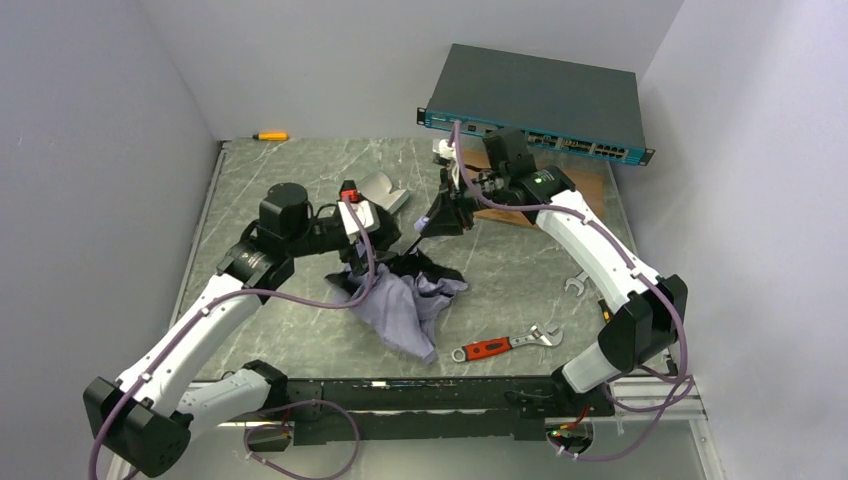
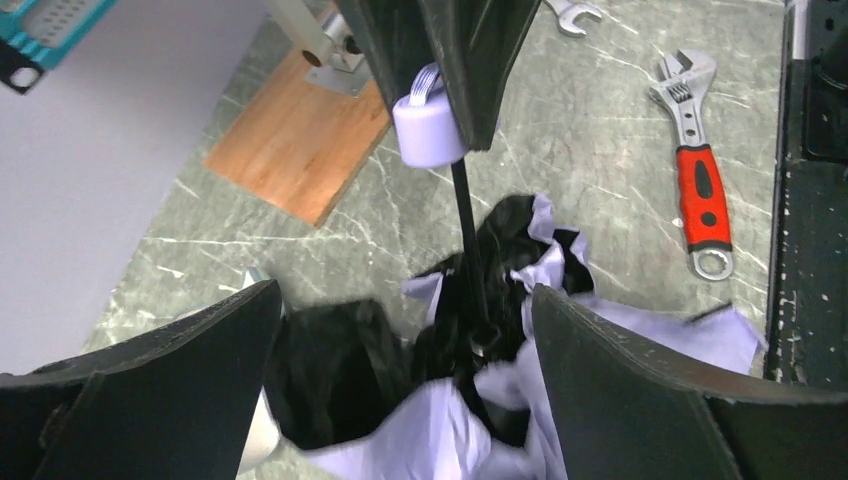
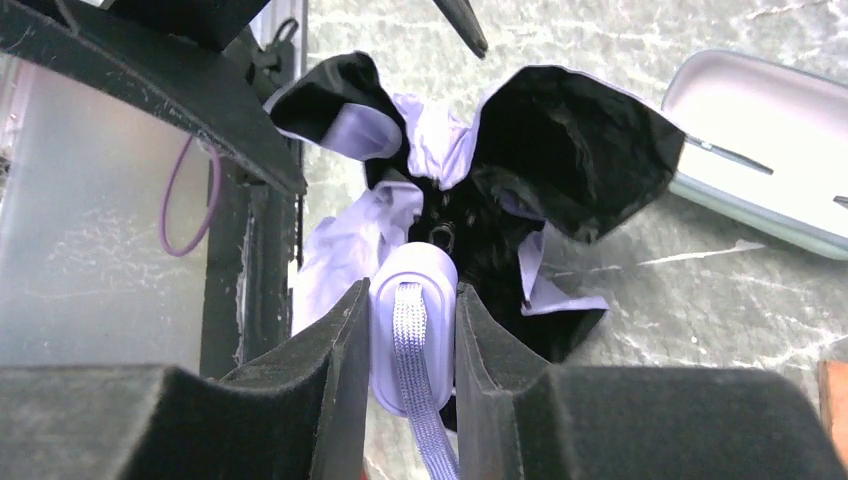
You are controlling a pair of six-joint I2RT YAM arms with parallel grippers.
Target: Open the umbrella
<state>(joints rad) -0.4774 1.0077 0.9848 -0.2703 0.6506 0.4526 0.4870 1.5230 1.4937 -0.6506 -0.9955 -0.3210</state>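
The umbrella is held up crumpled over mid-table, lavender-white and black fabric bunched up. My right gripper is shut on its lavender handle and holds it above the fabric, with the strap hanging out between the fingers. The thin black shaft runs from the handle down into the fabric. My left gripper is open, its jaws wide apart either side of the bunched fabric, in the left wrist view. I cannot tell whether it touches the fabric.
A pale oval clamshell case lies open behind the umbrella. A red-handled adjustable wrench and a spanner lie right of the fabric. A wooden board, a network switch and an orange screwdriver sit at the back.
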